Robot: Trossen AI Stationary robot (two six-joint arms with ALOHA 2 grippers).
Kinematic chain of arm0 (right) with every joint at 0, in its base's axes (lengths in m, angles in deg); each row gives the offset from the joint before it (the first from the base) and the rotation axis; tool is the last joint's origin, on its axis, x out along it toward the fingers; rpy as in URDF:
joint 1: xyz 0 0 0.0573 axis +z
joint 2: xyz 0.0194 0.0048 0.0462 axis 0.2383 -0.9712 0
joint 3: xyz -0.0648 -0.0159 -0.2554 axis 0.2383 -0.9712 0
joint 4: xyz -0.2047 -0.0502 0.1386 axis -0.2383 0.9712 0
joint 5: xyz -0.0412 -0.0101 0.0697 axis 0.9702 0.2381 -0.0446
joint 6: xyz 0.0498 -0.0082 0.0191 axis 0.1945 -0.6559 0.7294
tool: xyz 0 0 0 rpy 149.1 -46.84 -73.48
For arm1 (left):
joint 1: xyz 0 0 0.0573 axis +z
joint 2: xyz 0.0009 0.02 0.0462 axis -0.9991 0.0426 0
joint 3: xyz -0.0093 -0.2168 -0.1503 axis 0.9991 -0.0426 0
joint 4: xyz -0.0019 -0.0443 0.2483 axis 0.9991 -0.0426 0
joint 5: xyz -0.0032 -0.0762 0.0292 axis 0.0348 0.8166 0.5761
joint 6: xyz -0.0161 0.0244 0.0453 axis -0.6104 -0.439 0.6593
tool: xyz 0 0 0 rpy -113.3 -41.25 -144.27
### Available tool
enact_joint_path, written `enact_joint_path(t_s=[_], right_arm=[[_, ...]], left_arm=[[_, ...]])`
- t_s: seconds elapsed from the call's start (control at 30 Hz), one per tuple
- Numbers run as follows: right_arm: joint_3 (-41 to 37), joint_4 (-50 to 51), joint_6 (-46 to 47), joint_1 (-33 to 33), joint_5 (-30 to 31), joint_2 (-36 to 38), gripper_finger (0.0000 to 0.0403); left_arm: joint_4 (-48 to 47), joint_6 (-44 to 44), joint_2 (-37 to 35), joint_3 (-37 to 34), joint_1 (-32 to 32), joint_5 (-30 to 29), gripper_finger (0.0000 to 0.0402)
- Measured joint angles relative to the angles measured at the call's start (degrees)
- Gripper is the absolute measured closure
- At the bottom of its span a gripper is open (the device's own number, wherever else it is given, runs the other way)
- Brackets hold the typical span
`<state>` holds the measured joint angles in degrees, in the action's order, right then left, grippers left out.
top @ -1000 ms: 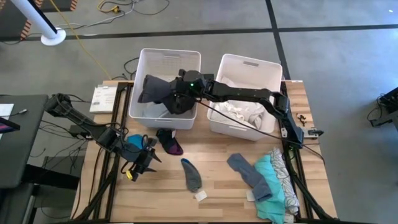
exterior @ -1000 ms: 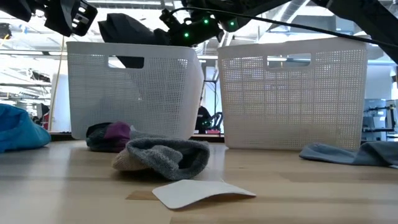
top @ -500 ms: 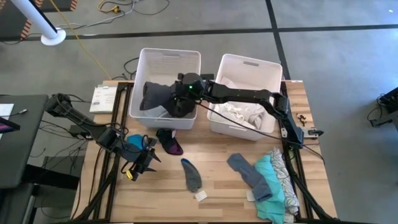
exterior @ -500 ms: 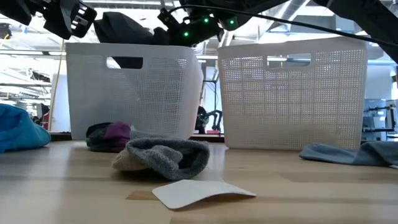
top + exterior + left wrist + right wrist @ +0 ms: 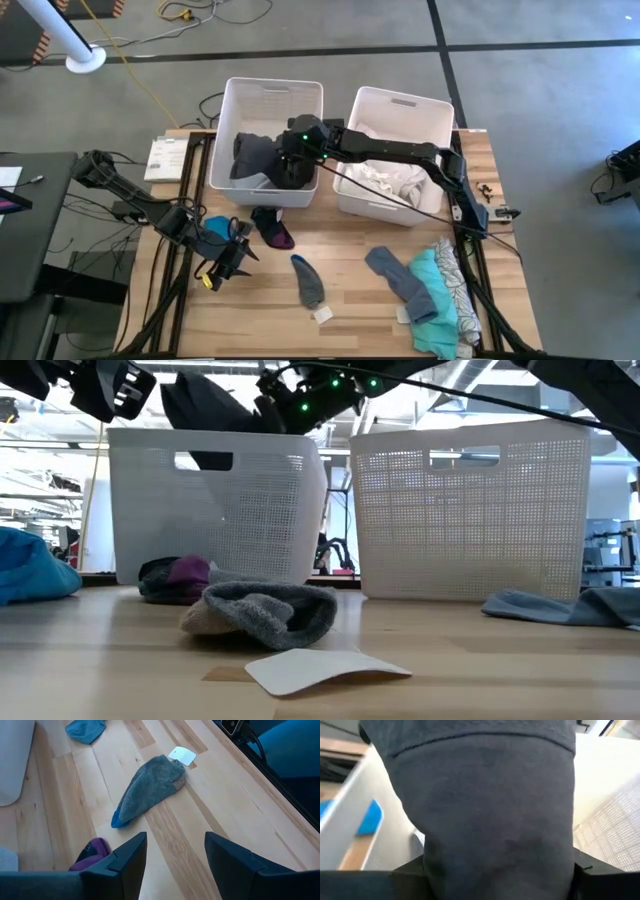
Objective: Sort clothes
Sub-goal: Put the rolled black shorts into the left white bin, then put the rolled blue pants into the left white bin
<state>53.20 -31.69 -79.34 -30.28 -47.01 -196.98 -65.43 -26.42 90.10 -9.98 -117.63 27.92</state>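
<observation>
My right gripper reaches from the table's right over the left white bin and is shut on a dark grey garment. In the low view the garment sticks up above the bin's rim beside that gripper. My left gripper hovers open near the table's left front, holding nothing. Loose clothes lie on the table: a grey sock, a grey-blue sock, a black and purple sock and a blue piece. My right gripper has the dark grey garment between its two fingers; bunched cloth fills the whole gap in the wrist view and hides the place of contact. The fingers come from the table's right, slanting down. The garment is above the left bin, partly over its rim.
The right white bin holds white clothes. A teal and patterned pile lies at the table's right front. A white card lies by the grey sock. Bare wood lies between the socks.
My right gripper has tipped its fingers upward over the left bin. The dark grey garment has drawn in from the bin's left wall toward its middle and looks more bunched; in the low view its free end stands higher.
</observation>
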Motion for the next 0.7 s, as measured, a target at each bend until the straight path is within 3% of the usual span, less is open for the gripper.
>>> enact_joint_path(t_s=[0.23,0.57,0.7], right_arm=[[-0.05,-1.65,-0.65,0.25,-1.54,-0.38,0.0121],[-0.05,-1.86,0.01,0.34,-1.90,-0.03,0.0028],[-0.05,-1.79,0.15,0.37,-1.90,0.06,0.0010]], left_arm=[[0.52,0.64,0.01,0.00,0.65,-0.01,0.0207],[0.33,0.13,0.01,0.00,0.71,-0.02,0.0207],[0.01,0.38,0.01,0.00,0.71,-0.04,0.0207]])
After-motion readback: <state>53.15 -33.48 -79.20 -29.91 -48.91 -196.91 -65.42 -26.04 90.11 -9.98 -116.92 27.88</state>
